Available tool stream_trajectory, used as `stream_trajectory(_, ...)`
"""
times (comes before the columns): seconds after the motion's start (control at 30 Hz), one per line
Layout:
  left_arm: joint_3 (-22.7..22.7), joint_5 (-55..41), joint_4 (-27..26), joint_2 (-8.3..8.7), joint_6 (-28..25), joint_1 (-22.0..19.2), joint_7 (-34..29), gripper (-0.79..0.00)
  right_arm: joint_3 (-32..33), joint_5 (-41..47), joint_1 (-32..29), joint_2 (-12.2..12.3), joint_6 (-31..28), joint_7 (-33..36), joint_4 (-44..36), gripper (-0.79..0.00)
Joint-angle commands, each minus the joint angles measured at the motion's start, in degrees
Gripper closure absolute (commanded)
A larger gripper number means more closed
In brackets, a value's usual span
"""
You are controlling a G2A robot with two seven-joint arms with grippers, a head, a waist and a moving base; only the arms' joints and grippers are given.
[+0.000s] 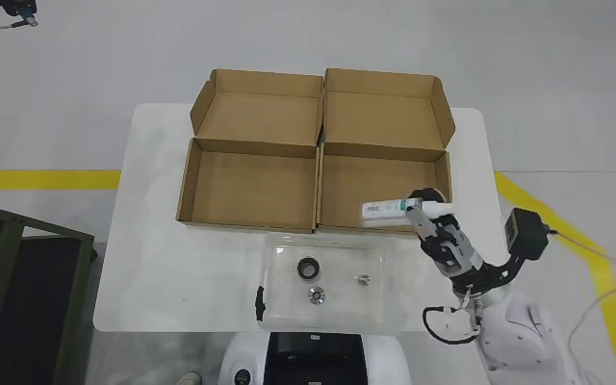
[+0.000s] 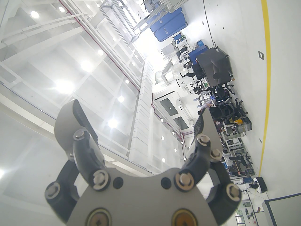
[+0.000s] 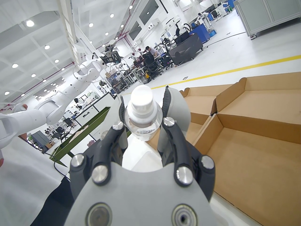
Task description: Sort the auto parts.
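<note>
both brown cardboard boxes (image 1: 245,188) look empty. the right gripper (image 3: 143,102) has its fingers clamped on a clear white-capped bottle (image 1: 390,208) above the right box (image 1: 375,183), at its near wall. the left gripper (image 2: 141,109) has its fingers spread, holding nothing. seemingly three small round parts (image 1: 317,295) lie unsorted in the clear plastic tray (image 1: 289,252).

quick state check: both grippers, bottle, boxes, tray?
right gripper: shut on bottle
bottle: capped, held sideways above the right box
left gripper: open, empty, pointing roughly sideways
left box: open, empty
right box: open, empty
clear tray: holds three small parts
</note>
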Motion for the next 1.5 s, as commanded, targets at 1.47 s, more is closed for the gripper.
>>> stream_trajectory(1.47,0.0,0.0,0.0,0.0,0.0,0.0,0.0,-0.785,-21.7,-43.3,27.2,-3.7,20.2,3.4,28.1,0.0)
